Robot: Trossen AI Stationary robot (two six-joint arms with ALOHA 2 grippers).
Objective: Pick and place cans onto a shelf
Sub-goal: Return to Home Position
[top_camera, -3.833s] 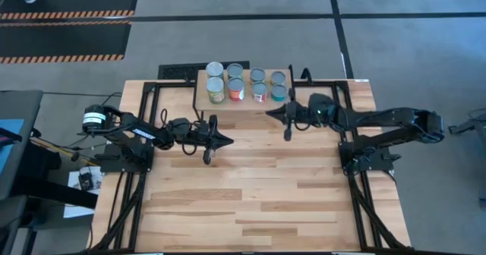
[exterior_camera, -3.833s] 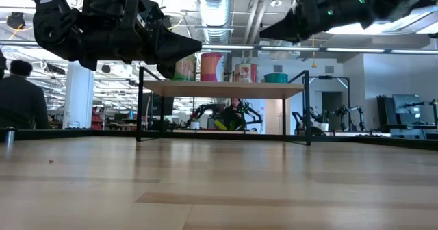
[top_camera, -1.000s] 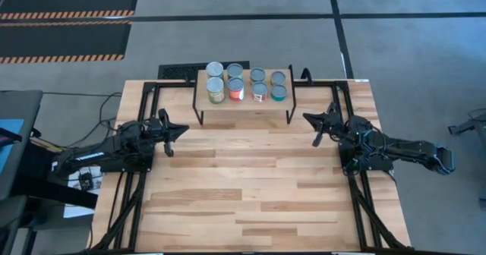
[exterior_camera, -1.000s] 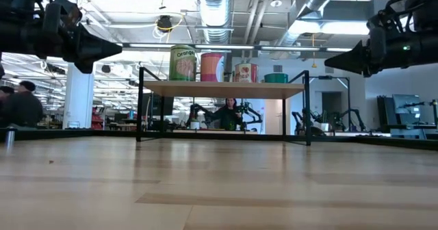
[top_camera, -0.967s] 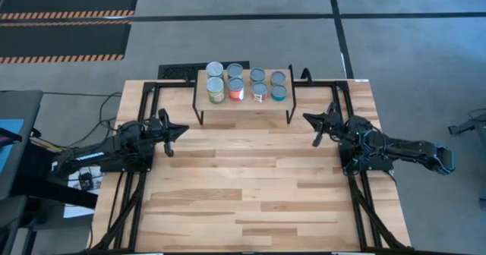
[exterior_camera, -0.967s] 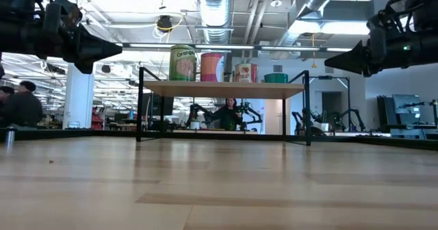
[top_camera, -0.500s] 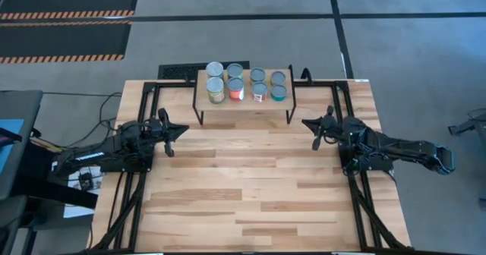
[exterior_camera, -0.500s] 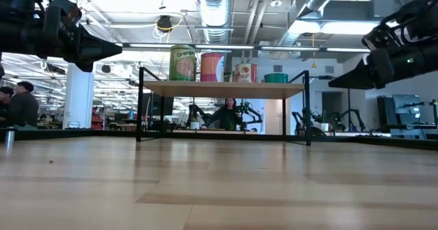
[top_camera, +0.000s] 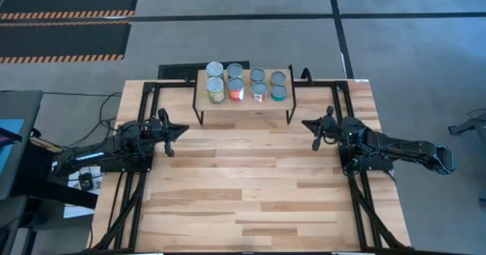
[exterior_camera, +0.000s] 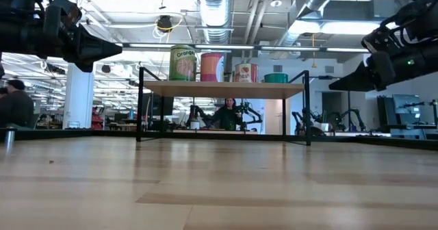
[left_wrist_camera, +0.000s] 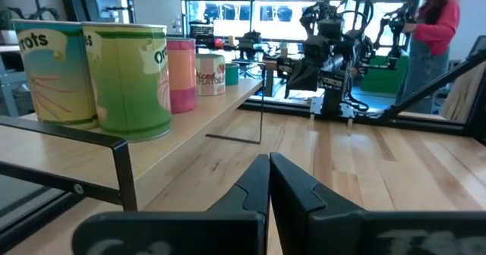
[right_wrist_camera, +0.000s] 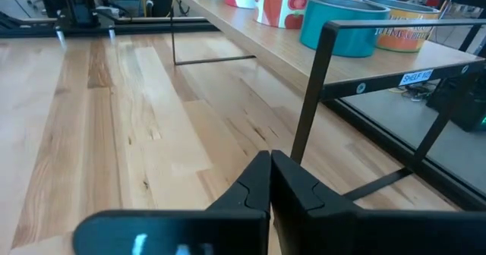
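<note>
Several cans (top_camera: 246, 83) stand upright in two rows on the shelf (top_camera: 243, 105), a small wood board on black legs at the table's far edge. The low view shows an orange-labelled can (exterior_camera: 183, 62), a red one (exterior_camera: 212, 66) and a teal one (exterior_camera: 276, 77) on the shelf. My left gripper (top_camera: 184, 130) hangs shut above the table, left of the shelf, pointing level toward the right edge (left_wrist_camera: 269, 158). My right gripper (top_camera: 305, 124) hangs shut to the right of the shelf, pointing left and tipped slightly down (right_wrist_camera: 269, 155). Neither has anything between its fingers.
The wooden tabletop (top_camera: 250, 183) stretches from the shelf to the near edge. Black frame rails (top_camera: 140, 103) run along both sides. People show in the room beyond: one seated behind the shelf (exterior_camera: 229, 113), one in red (left_wrist_camera: 434, 20).
My right gripper has tipped its fingertips downward and sunk well down, drawing back from in front of the shelf's right part to the right of the shelf. The cans and the shelf have kept still.
</note>
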